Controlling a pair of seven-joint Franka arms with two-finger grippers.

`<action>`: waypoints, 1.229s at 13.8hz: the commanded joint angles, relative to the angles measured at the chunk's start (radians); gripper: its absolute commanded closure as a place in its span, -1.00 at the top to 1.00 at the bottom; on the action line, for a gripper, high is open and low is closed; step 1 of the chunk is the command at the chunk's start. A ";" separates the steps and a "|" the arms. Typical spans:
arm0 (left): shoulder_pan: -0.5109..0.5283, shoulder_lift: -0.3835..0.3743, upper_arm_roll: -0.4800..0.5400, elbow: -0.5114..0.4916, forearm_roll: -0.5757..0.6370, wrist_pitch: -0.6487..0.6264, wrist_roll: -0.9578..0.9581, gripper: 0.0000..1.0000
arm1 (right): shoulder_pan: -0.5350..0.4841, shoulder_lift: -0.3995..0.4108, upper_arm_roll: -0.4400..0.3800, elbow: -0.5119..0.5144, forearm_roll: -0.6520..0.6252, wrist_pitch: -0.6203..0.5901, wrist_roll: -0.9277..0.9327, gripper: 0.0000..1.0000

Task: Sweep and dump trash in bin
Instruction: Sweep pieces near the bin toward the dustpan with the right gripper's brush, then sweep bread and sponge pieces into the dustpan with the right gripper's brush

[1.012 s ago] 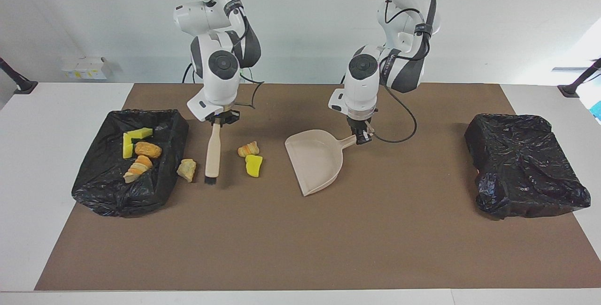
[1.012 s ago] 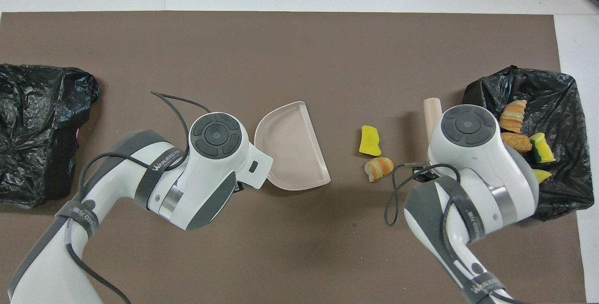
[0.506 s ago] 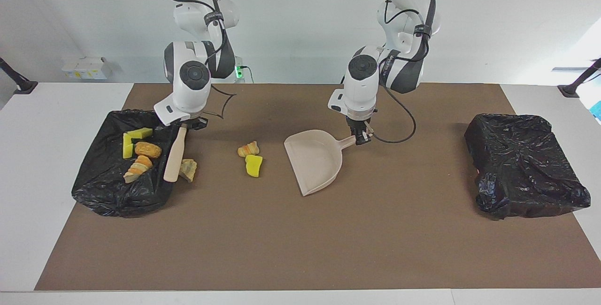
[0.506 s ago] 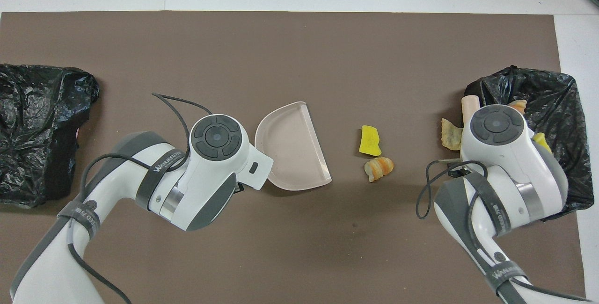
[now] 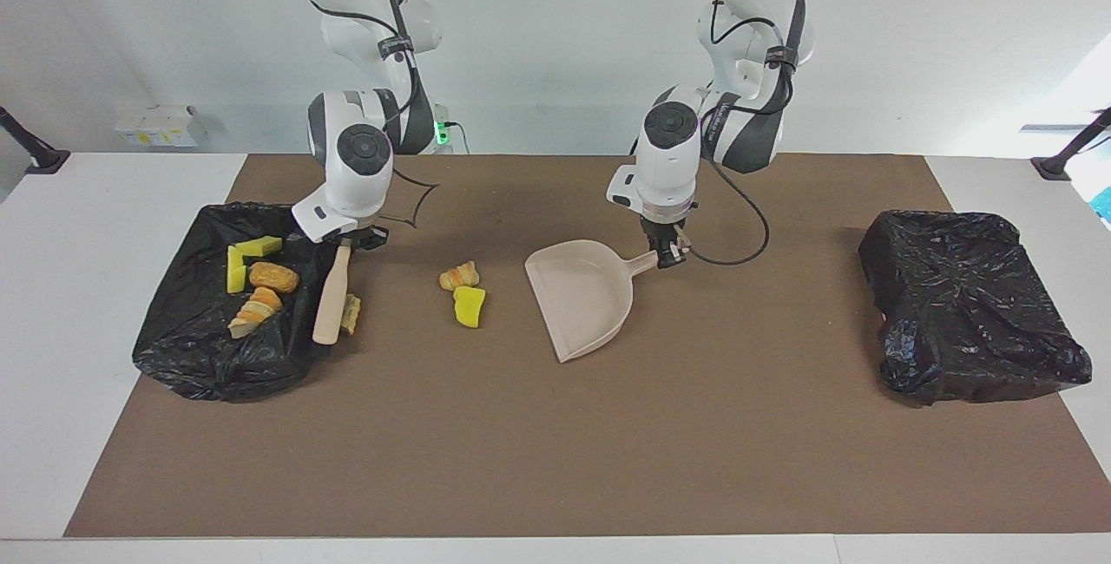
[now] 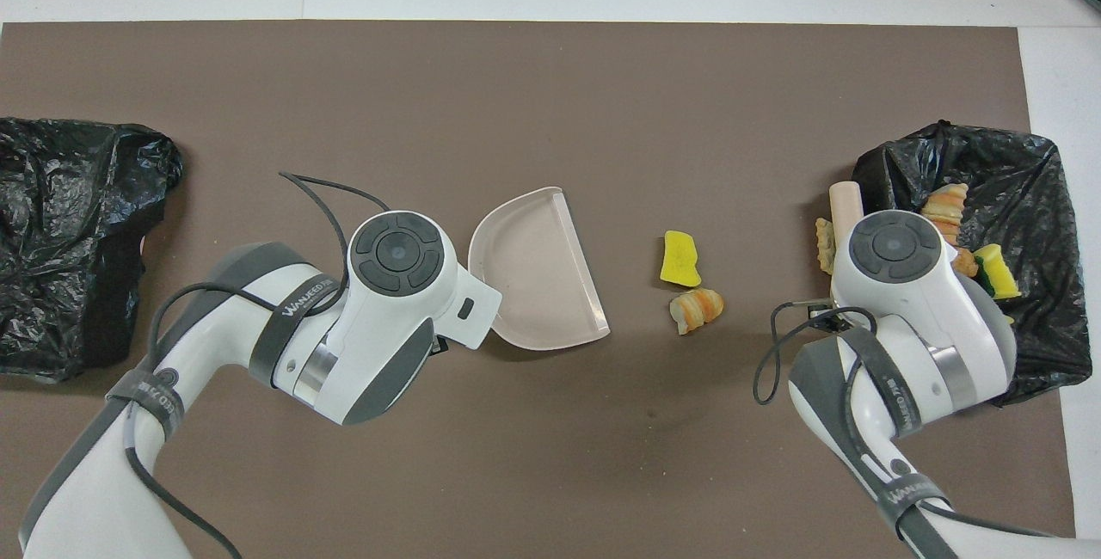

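Right gripper [image 5: 349, 242] clamps brush [image 5: 331, 295] by handle, brush tilted, head touching 1 pale scrap [image 5: 351, 313] beside open bin [image 5: 200, 356] at right arm's end of table. 4 scraps [image 5: 257, 279] lie inside this bin. 2 scraps [image 5: 463, 291], orange and yellow, lie on mat between brush and dustpan [image 5: 583, 297]. Left gripper [image 5: 667, 255] grips dustpan handle, pan flat on mat. Closed black bag [image 5: 968, 312] at left arm's end.

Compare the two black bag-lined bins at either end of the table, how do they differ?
The bin at the right arm's end is open, with yellow sponge pieces and bread-like lumps inside; the bin at the left arm's end shows only crumpled black plastic, no scraps visible. The brush leans by the first; nothing touches the second. Both are black-lined.
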 commanded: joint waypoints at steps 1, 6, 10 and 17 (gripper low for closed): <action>0.004 -0.008 -0.002 -0.027 0.018 0.034 0.004 -1.00 | 0.009 -0.009 0.015 -0.011 0.056 0.010 -0.009 -1.00; 0.006 -0.008 -0.003 -0.027 0.018 0.035 0.005 -1.00 | 0.129 -0.005 0.015 0.007 0.255 0.007 -0.020 -1.00; 0.006 -0.008 -0.002 -0.027 0.018 0.035 0.005 -1.00 | 0.252 0.073 0.015 0.081 0.368 0.018 0.012 -1.00; 0.007 -0.006 -0.002 -0.027 0.018 0.044 0.007 -1.00 | 0.437 0.150 0.017 0.228 0.556 0.026 0.086 -1.00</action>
